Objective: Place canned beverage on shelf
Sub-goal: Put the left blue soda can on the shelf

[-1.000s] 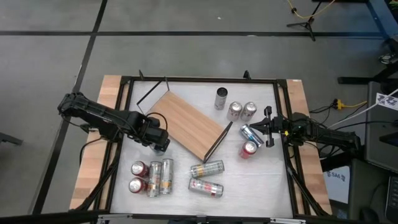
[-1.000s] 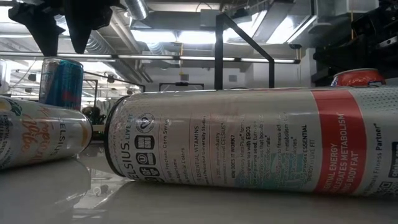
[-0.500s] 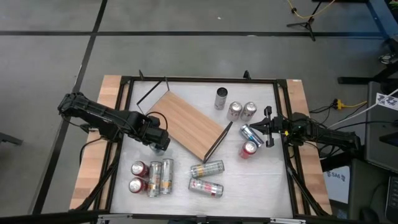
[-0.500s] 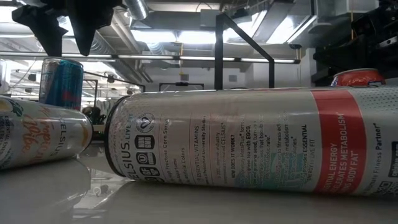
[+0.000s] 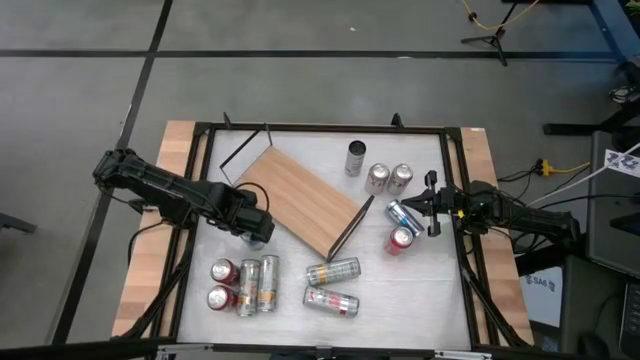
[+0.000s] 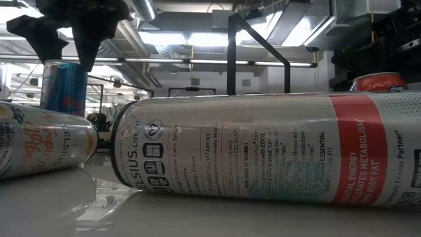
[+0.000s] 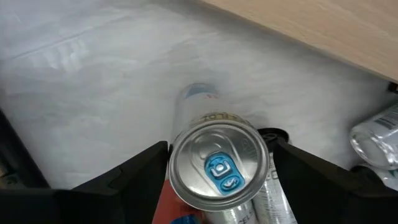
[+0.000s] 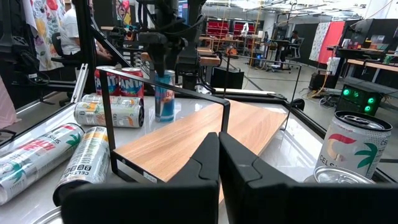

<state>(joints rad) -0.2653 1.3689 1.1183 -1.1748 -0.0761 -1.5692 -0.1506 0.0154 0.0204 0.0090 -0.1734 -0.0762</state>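
Shelf: one light-brown rectangular wooden board on a thin black metal frame [image 5: 300, 201], set askew at the desk's [image 5: 400, 290] middle, no can seen on it.
Cans: twelve are counted on the desk: four grouped near the front left, two lying at the front centre, three standing at the back, one lying and one standing at the right, one at the left gripper.
Left gripper [image 5: 254, 231]: poised over the upright blue aluminium can [image 7: 217, 165] beside the shelf's left edge; jaws spread wide around it, not closed on it.
Right gripper [image 5: 428, 205]: at the desk's right edge, jaws shut on nothing.
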